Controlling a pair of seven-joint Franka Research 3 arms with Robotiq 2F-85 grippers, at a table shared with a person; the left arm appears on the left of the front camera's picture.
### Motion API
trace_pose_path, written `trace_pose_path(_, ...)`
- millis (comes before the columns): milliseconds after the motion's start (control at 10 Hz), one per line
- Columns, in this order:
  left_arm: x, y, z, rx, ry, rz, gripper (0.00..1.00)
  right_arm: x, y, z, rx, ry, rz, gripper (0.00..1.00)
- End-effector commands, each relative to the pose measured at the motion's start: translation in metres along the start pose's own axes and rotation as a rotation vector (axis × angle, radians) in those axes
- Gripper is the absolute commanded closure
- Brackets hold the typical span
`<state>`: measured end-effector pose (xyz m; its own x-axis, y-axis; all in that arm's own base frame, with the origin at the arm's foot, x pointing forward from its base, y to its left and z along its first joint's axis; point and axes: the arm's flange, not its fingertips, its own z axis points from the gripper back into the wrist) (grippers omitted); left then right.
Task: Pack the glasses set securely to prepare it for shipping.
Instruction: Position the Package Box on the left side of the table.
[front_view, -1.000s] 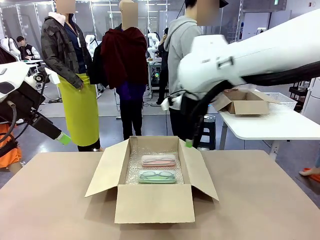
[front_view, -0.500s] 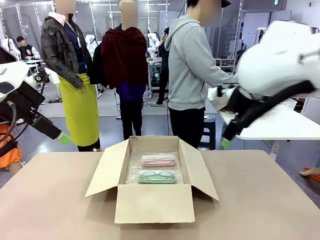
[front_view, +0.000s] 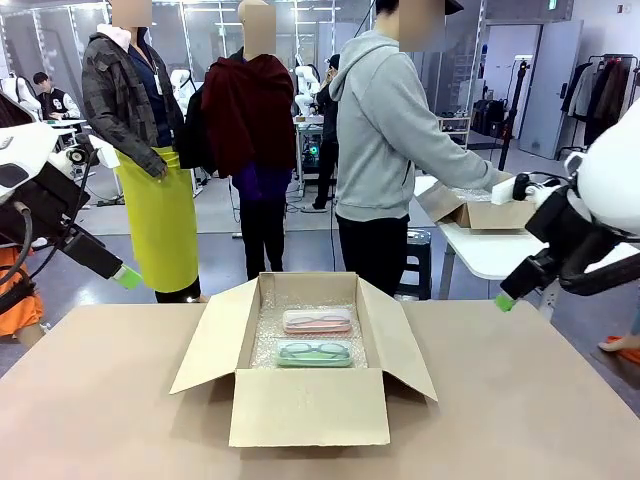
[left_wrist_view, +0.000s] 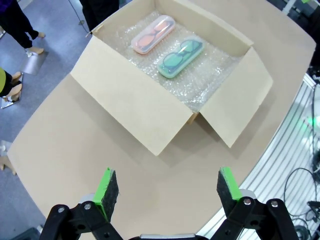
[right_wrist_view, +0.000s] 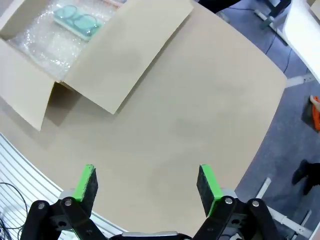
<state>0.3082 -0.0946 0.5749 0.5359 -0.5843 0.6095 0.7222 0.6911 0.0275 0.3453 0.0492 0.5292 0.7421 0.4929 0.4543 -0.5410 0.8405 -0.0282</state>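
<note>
The right fingers (front_view: 505, 302) had swung out to the right edge, spread apart like the left fingers (front_view: 127, 277), the pink case (front_view: 317, 321) and mint case (front_view: 314, 352) lying crosswise mid-frame between them.

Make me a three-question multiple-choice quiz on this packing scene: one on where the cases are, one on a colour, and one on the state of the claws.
1. Where do the pink case and green case lie?
A. On the bare table
B. In the box, on bubble wrap
C. In a person's hand

2. What colour are the claw pads?
A. Green
B. Red
C. Grey

3. How are the left claw and right claw?
A. Both shut on a case
B. One shut, one open
C. Both open, empty

Answers: 1 B, both cases lie side by side on the wrap inside the open box. 2 A, the wrist views show bright green pads. 3 C, in each wrist view the jaws stand wide with nothing held between them.
</note>
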Motion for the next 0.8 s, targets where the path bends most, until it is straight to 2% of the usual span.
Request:
trace_pose_path(0,-0.001,0.001,0.000,-0.004,-0.019,-0.011,0.00,-0.002,0.006,-0.005,-0.008,-0.026,-0.026,0.00)
trace_pose_path(100,-0.001,0.001,0.000,-0.004,-0.019,-0.011,0.00,0.001,0.004,-0.012,0.026,-0.019,-0.040,0.00)
trace_pose_path(200,-0.001,0.001,0.000,-0.004,-0.019,-0.011,0.00,-0.003,0.000,0.000,-0.001,-0.008,-0.007,0.00)
trace_pose_path(700,0.000,0.000,0.000,0.000,0.000,0.000,0.00,-0.003,0.000,0.000,-0.001,-0.008,-0.007,0.00)
